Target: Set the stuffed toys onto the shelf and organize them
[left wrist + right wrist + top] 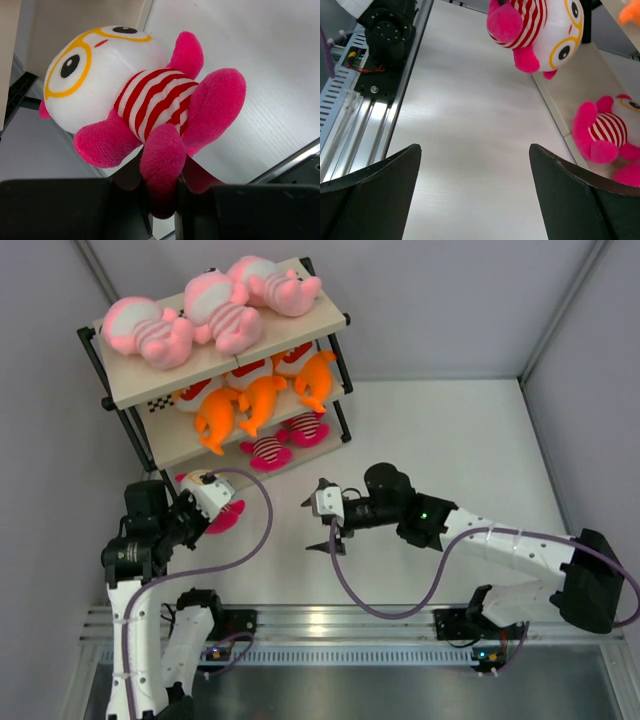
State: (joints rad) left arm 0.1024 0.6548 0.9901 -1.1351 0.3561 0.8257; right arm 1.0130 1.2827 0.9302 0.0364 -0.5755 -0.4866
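Note:
The shelf (131,386) stands at the far left. Three pale pink toys (205,312) lie on its top board. Three orange toys (258,392) are on the middle board, and two white-headed magenta toys (285,440) on the bottom board. My left gripper (195,511) is shut on the third white-headed toy (210,498), just in front of the shelf's left end. In the left wrist view the gripper (162,192) pinches this toy (125,85) by one magenta leg. My right gripper (312,525) is open and empty over the table, also in its wrist view (475,150). That view shows the held toy (535,25), one shelved toy (600,130) and parts of two more.
Grey enclosure walls (580,370) close in the white table on the left, back and right. A metal rail (350,625) runs along the near edge by the arm bases. Purple cables (250,540) loop from both wrists. The left arm's base (390,30) shows in the right wrist view.

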